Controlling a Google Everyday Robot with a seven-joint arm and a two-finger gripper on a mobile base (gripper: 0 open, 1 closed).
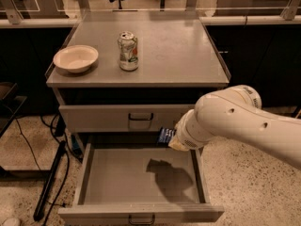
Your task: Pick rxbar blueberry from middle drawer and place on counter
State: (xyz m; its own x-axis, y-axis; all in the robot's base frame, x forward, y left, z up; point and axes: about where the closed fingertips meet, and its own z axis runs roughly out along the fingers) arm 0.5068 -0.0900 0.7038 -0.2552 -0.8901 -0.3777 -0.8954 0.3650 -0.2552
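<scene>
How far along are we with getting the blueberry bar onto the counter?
Done: the middle drawer is open and the rxbar blueberry is off its floor. In hand: the gripper holds the bar above the drawer, below counter height. Left: raise it and set it on the counter, beside the can and bowl.
</scene>
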